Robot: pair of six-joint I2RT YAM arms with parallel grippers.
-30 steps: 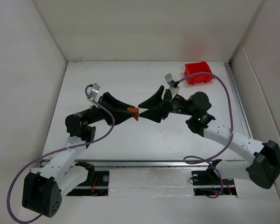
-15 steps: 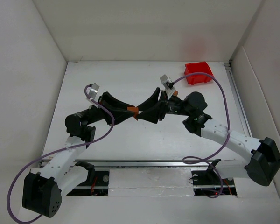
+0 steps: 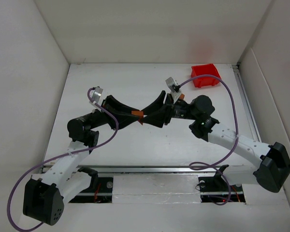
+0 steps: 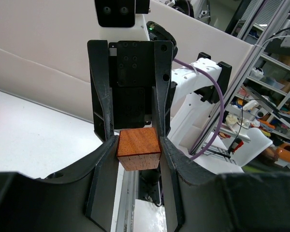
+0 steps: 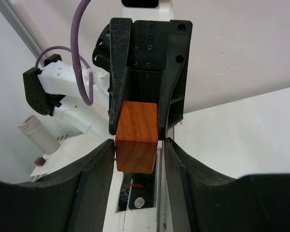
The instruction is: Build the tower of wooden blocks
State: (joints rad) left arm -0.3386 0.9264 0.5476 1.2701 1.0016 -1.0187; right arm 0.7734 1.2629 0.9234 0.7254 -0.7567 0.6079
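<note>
A reddish-brown wood cube (image 3: 139,115) hangs above the table's middle, pinched at the fingertips of my left gripper (image 3: 136,116). In the left wrist view the cube (image 4: 139,149) sits tight between both fingers of the left gripper (image 4: 138,143). My right gripper (image 3: 145,114) faces it from the right, open, with its fingers on either side of the cube. In the right wrist view the cube (image 5: 137,137) touches one finger of the right gripper (image 5: 139,143), and a gap remains at the other. No stacked tower is in view.
A red plastic bin (image 3: 205,76) stands at the table's far right. White walls close in the table (image 3: 135,87) on three sides. A metal rail runs along the near edge by the arm bases.
My right gripper has moved left, and its open fingers now straddle the cube held by the left gripper. The left arm has barely moved.
</note>
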